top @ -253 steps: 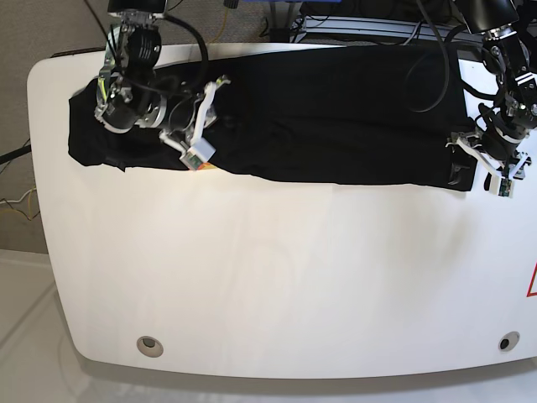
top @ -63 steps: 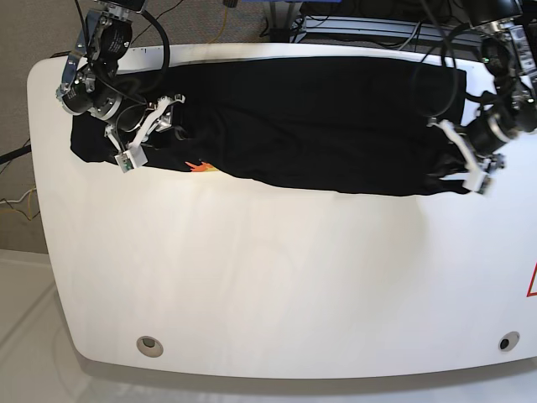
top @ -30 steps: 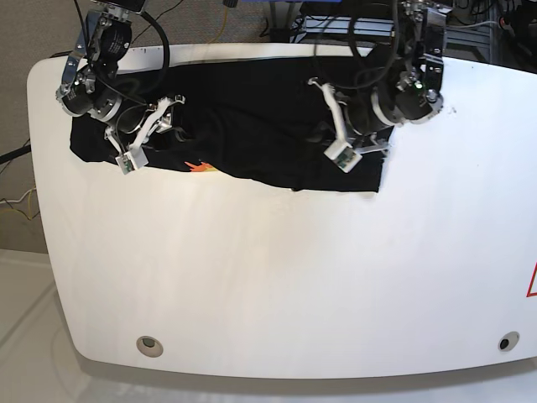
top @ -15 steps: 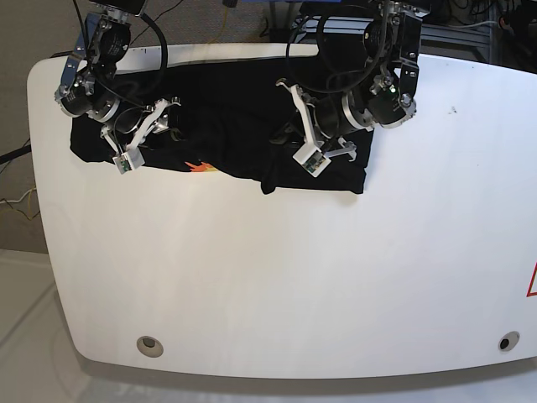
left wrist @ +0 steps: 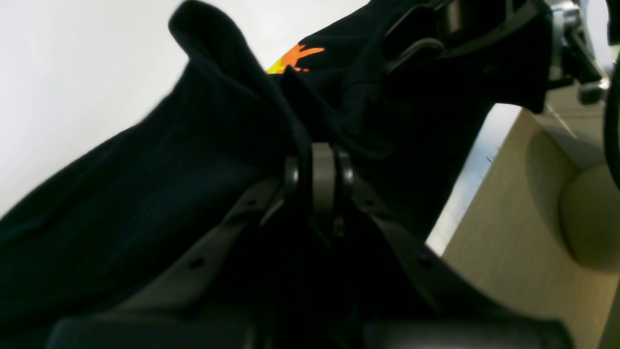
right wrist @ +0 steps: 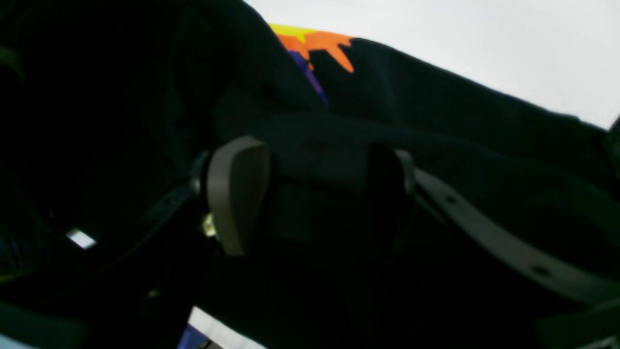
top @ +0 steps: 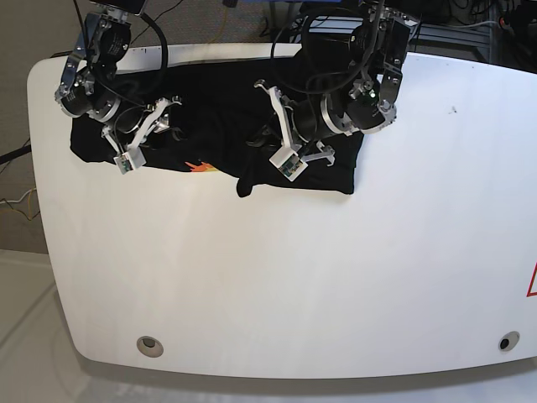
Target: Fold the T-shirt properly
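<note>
The black T-shirt (top: pixel 218 126) lies bunched along the back of the white table (top: pixel 268 277), its orange print (top: pixel 201 166) showing at the front edge. My left gripper (top: pixel 268 134) holds the shirt's right part. In the left wrist view that gripper (left wrist: pixel 317 179) is shut on a fold of the black cloth (left wrist: pixel 145 194), with the print (left wrist: pixel 295 55) beyond it. My right gripper (top: pixel 155 130) rests on the shirt's left part. In the right wrist view its fingers (right wrist: pixel 237 194) stand apart over the cloth (right wrist: pixel 436 145), near the print (right wrist: pixel 315 41). A cloth corner (top: pixel 243 185) sticks out toward the front.
Cables and a metal frame (top: pixel 361 25) crowd the table's back edge. Two round holes (top: pixel 151 344) (top: pixel 503 342) sit near the front corners. A red mark (top: pixel 531 281) shows at the right edge.
My left gripper has carried the shirt's right end leftward, doubling it over the middle; the shirt now spans far less of the table. The right arm has moved left.
</note>
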Controlling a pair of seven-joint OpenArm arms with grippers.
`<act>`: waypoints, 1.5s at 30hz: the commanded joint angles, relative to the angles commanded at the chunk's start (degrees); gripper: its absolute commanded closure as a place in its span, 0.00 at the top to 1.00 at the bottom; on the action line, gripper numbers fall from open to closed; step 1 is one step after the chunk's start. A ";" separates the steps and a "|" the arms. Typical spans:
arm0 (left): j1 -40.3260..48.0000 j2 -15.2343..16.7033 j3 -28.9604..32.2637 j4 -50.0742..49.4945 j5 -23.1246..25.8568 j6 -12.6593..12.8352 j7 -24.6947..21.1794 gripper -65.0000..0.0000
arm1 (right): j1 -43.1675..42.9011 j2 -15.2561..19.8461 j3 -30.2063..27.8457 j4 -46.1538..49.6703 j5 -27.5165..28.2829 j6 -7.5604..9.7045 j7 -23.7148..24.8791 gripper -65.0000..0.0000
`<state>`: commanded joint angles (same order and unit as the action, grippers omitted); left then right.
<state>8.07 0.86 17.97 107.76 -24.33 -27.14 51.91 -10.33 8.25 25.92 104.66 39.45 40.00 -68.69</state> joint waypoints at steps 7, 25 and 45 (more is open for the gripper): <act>-1.05 0.00 3.65 -1.48 1.45 0.33 0.20 0.00 | 0.11 -0.11 -0.33 0.30 -0.05 0.00 0.00 0.54; -1.01 0.31 10.49 -3.64 2.01 -1.26 0.22 0.30 | 0.18 -0.38 -0.46 0.21 0.00 0.00 0.35 0.54; -1.99 -0.30 2.78 0.59 4.31 2.83 0.23 0.60 | 0.31 -0.38 -0.03 0.62 0.41 0.00 -0.50 0.54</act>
<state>6.08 0.56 20.75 108.35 -20.02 -24.30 52.14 -10.02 7.86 25.89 105.28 39.86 40.00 -69.19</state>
